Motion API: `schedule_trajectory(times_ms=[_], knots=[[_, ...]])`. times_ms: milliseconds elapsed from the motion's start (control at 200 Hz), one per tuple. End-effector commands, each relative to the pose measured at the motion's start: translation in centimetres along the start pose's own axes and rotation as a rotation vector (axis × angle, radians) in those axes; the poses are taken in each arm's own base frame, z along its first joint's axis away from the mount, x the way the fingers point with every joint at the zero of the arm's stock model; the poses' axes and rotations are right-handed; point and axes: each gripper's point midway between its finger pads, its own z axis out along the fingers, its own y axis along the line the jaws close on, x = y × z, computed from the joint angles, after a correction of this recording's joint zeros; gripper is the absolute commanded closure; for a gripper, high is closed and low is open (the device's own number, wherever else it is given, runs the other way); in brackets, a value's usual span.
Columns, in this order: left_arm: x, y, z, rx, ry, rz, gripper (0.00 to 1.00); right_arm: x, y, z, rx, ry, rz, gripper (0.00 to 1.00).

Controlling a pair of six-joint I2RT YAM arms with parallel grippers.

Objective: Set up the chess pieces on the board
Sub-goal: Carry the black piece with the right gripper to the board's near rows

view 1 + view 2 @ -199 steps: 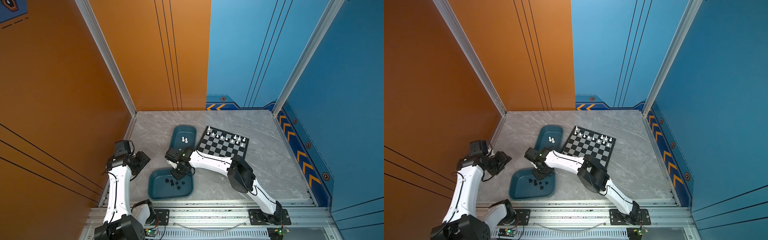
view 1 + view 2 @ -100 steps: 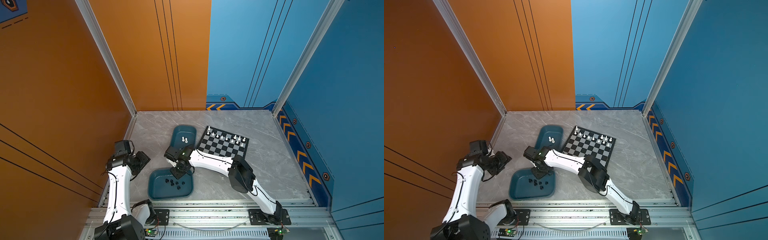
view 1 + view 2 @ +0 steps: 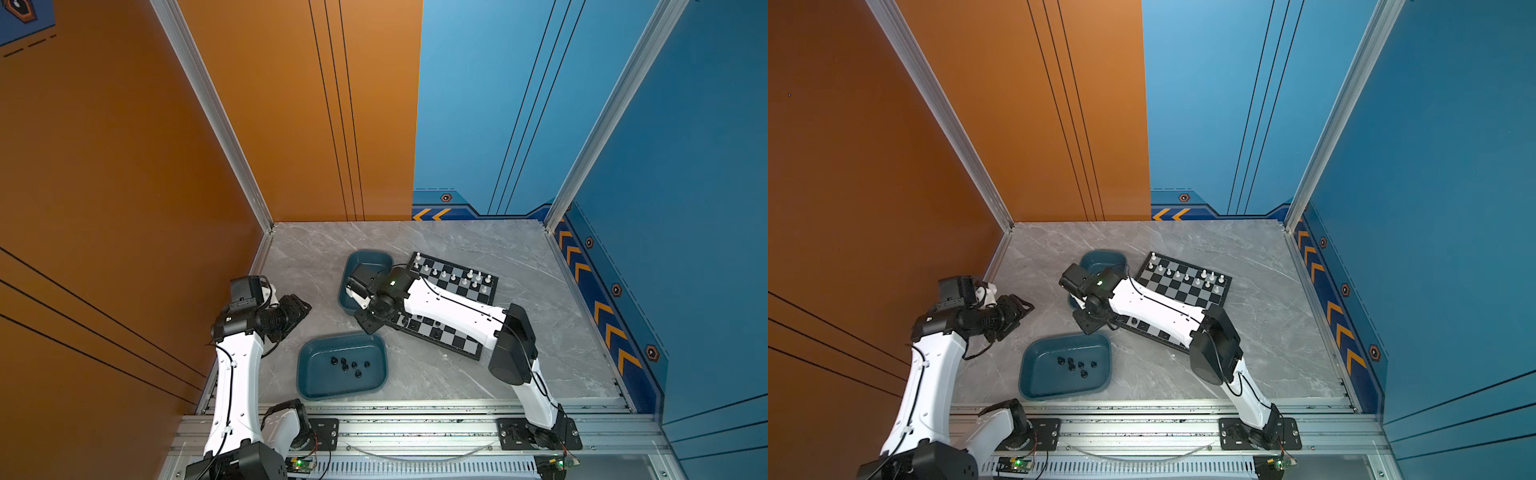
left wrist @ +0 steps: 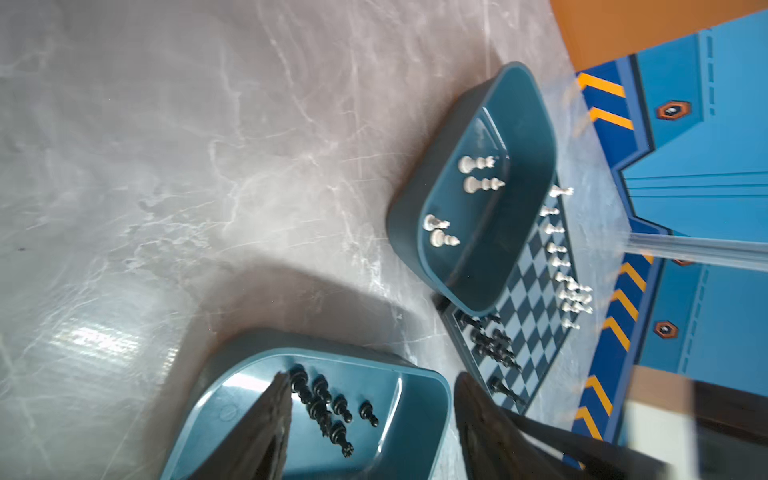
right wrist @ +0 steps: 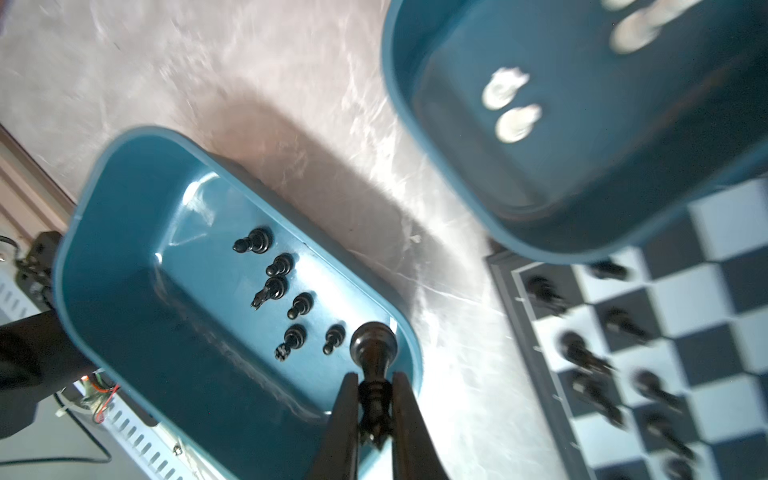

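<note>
The near teal tray (image 3: 302, 374) holds loose black chess pieces (image 3: 354, 365).

Trays (image 3: 320, 374) crowd board (image 3: 465, 291); leftward seemingly open.

Both top views look steeply down from high over my whole table (image 3: 457, 245). My wrist cameras sit close, sharing the near tray (image 4: 357, 360) and the board (image 4: 534, 286).

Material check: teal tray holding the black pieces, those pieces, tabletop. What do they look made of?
Teal tray: probably moulded plastic, glossy; rounded corners, bright glare on its floor.
Black pieces: likely plastic, semi-gloss; small highlights on them.
Tabletop: grey marble look, white veins, polished sheen; stone or laminate, cannot tell.
</note>
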Motion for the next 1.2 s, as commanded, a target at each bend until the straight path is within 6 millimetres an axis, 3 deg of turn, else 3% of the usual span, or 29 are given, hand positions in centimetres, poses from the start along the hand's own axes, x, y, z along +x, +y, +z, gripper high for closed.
schedule_trajectory(times_ms=[0,190,210,536,841,1197], knots=[[0.3,-2.6,-0.8,0.107,0.017,0.082,0.36,1.3,-2.4,-2.8,0.066,0.003,0.004,0.86],[2.1,-5.9,-0.7,0.194,0.052,0.189,0.34,3.9,-6.0,-3.8,0.127,0.019,0.048,0.86],[2.5,-6.4,-0.6,0.203,0.054,0.206,0.34,4.8,-6.5,-3.3,0.136,0.043,0.052,0.86],[7.8,-12.8,0.1,0.355,0.137,0.431,0.28,8.5,-10.8,-1.1,0.182,0.064,0.122,0.86],[7.8,-13.7,0.7,0.34,0.151,0.464,0.27,9.3,-13.6,0.1,0.224,0.072,0.158,0.86],[7.0,-13.9,1.1,0.322,0.136,0.471,0.27,9.8,-14.2,1.8,0.237,0.111,0.162,0.86]])
